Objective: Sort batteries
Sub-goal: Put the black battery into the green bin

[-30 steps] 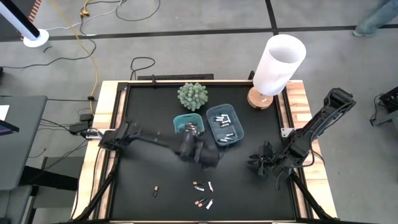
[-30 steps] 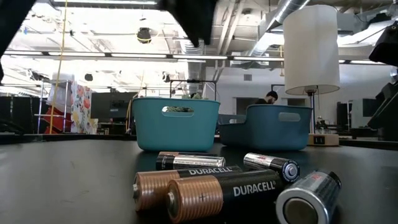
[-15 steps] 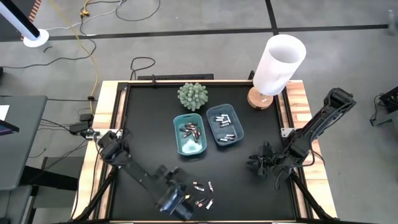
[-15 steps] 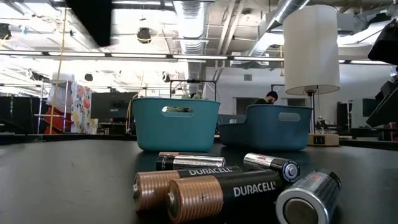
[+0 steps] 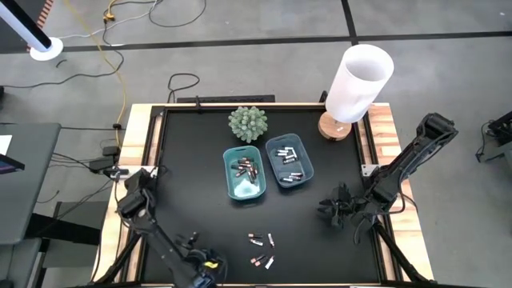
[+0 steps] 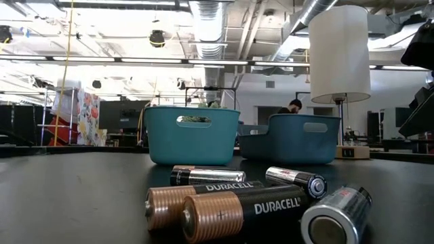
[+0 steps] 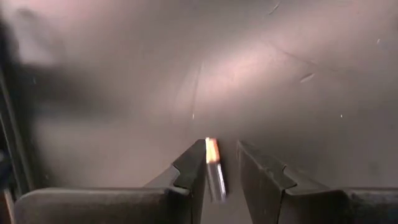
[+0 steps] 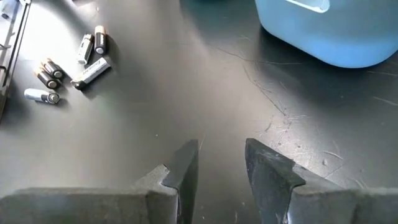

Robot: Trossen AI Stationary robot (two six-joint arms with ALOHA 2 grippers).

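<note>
My left gripper [image 5: 198, 259] is low near the table's near edge, left of the loose batteries. It is open, with one finger on each side of a dark battery with a copper end [image 7: 214, 167] that lies on the table. Several loose batteries [image 5: 261, 249] lie near the near edge and show close up in the low view [image 6: 237, 203]. A teal tray [image 5: 244, 173] holds dark batteries. A blue tray [image 5: 290, 160] holds silvery ones. My right gripper [image 5: 339, 210] waits open and empty at the right, low over the table [image 8: 221, 165]. My left gripper's fingers [image 7: 193, 163] stand along the battery's two sides, with its copper end [image 7: 212, 149] pointing away from the wrist. The battery lies on the table nearer to one finger. I cannot tell whether either finger touches it.
A white lamp [image 5: 358, 80] on a wooden base stands at the far right corner. A small green plant [image 5: 247, 123] stands behind the trays. The black mat is bare just in front of the trays. The wooden table edge [image 5: 138, 136] frames the mat.
My left gripper has swung from beside the teal tray toward the table's near edge, then to the left and down. It now stands with its fingers around the lone battery left of the loose group. The batteries and trays have stayed put.
</note>
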